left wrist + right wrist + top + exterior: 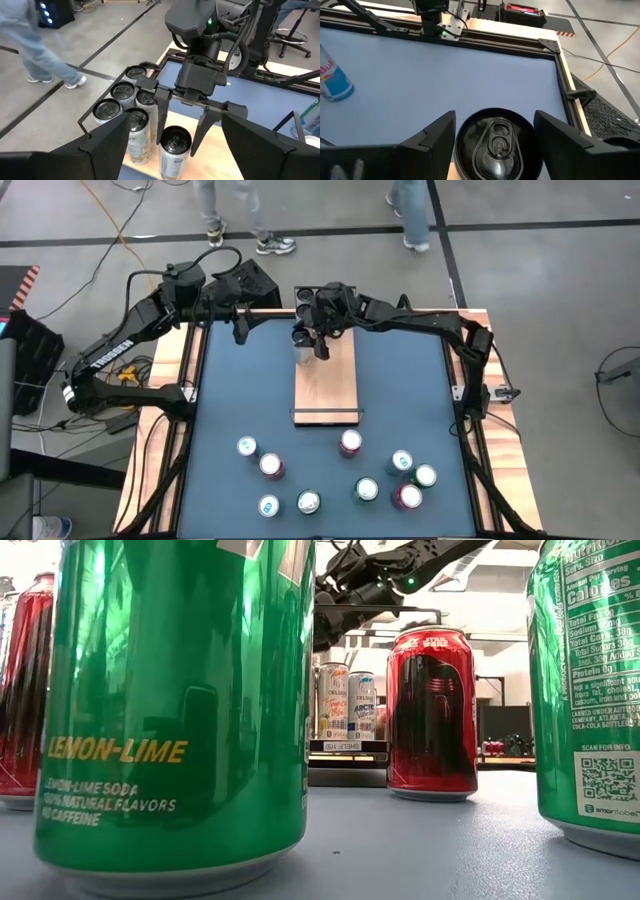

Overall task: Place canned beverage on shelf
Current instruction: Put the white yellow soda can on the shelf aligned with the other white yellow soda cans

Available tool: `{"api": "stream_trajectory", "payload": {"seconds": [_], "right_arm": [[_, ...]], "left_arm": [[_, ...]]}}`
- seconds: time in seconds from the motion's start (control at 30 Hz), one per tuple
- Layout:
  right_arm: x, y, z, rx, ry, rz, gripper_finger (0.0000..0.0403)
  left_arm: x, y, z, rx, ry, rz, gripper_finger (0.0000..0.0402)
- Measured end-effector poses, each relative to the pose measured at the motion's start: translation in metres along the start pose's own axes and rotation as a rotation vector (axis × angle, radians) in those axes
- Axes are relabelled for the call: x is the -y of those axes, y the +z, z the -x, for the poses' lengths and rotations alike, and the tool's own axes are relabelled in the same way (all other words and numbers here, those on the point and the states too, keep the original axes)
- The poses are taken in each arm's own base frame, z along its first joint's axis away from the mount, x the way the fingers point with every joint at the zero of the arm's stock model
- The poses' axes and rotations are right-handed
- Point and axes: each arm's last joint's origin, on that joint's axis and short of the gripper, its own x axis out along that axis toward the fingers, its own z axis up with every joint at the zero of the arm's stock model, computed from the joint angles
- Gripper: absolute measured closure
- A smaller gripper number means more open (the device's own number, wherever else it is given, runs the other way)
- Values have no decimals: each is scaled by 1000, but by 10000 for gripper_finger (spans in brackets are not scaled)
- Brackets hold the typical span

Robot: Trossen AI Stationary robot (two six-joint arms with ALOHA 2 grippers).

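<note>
The shelf [326,385] is a pale wood plank lying on the blue table, with several cans standing at its far end [122,92]. My right gripper [320,346] is over that far end, shut on a pale can with a black top [175,141], next to the other cans. The can also shows in the right wrist view [497,145]. My left gripper [240,330] is open and empty above the table's far left, facing the shelf; its own fingers [105,145] frame the left wrist view. My right gripper pinches the can's upper sides [164,150] between its two fingers [162,120], just below the rim. The fingers come in at a slant. The can stands upright with its base on the shelf plank, beside another can [137,127].
Several loose cans stand on the table's near half [350,443], red and green ones close to the low camera [430,710]. A blue and silver can [334,79] stands on the table. People's legs show beyond the far edge [235,220]. Bare plank lies nearer [326,395].
</note>
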Motion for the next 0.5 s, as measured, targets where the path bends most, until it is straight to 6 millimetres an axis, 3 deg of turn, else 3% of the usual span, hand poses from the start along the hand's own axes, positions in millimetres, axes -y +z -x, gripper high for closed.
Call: {"api": "stream_trajectory", "payload": {"seconds": [0.5], "right_arm": [[0,-3,5,-45,7,-43,147]], "left_arm": [[0,-3,0,-33,-2,7,101]]}}
